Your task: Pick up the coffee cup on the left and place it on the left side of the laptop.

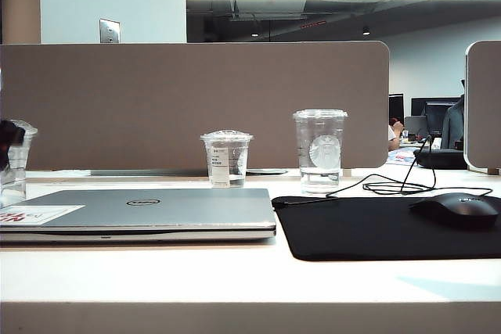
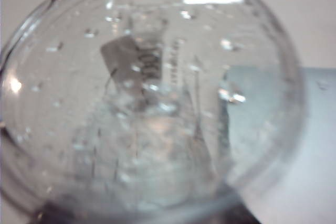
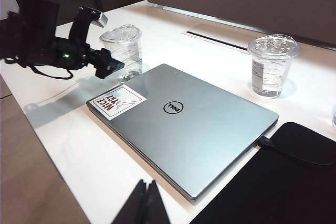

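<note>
step: placing looks done, release in hand; the clear plastic coffee cup with domed lid (image 3: 122,51) stands upright on the white desk (image 3: 73,145), just beside the left edge of the flat silver-grey Dell laptop (image 3: 184,129), near its white-and-red sticker corner
left gripper: black two-finger left gripper (image 3: 107,64) sits beside the cup on the side away from the laptop; from the right wrist view its jaws look spread and apart from the cup wall, though contact is hard to rule out; the left wrist view is filled with the cup's lid (image 2: 152,98), dark fingertips visible at the bottom edge
right gripper: the right gripper (image 3: 144,203) hangs over the near desk edge, well apart from the cup; fingers pressed together, holding nothing
other cups: short clear cup with white label sticker (image 1: 226,158) and tallest clear cup with round logo (image 1: 319,150) stand behind the laptop; not task items
next: back the left gripper away from the cup without clipping the wall or lid; cup is light, a nudge could tip it against the laptop
</note>
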Available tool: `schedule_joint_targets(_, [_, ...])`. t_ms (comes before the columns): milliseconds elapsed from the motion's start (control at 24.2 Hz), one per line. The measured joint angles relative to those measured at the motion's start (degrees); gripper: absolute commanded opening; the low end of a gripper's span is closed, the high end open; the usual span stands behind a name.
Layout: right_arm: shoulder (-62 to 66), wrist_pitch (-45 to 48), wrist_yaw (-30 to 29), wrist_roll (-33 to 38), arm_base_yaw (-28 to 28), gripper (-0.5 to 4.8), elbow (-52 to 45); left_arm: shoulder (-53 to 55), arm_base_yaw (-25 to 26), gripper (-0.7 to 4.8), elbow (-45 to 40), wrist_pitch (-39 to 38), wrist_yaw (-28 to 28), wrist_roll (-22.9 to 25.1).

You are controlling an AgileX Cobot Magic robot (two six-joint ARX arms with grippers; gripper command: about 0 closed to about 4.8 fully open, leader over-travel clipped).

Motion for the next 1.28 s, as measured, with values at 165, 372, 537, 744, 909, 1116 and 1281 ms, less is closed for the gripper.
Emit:
schedule_joint_targets(165, [0.0,0.02,-0.04,0.0,0.0,-0.04,0.0,-5.42,0.0,3.46,0.0,-8.74,0.39,0.61])
schedule_joint_targets(372, [0.0,0.0,-0.02,0.0,0.02,-0.04,0.0,-15.17,0.0,3.29,0.0,-18.88,0.44,0.61])
schedule_joint_targets(537, [0.0,-0.02,-0.02,0.0,0.0,-0.04,0.0,-21.31,0.0,0.43,0.0,-23.76,0.92,0.63])
schedule_joint_targets(744, [0.0,-0.02,-0.02,0.0,0.0,-0.04,0.0,-31.78,0.0,-0.06,0.0,-31.08,4.61,0.15])
schedule_joint_targets(909, [0.0,-0.02,-0.02,0.0,0.0,-0.04,0.0,-39.21,-0.02,-0.06,-0.22,-33.62,7.41,-2.6])
schedule_joint_targets(1116, [0.0,-0.02,-0.04,0.0,0.0,-0.04,0.0,-48.41,-0.24,-0.06,-2.49,-33.0,7.72,-3.39])
schedule_joint_targets(1281, [0.02,-0.04,-0.04,0.0,0.0,-0.04,0.0,-57.13,-0.59,-0.06,-5.66,-32.13,7.56,-3.37])
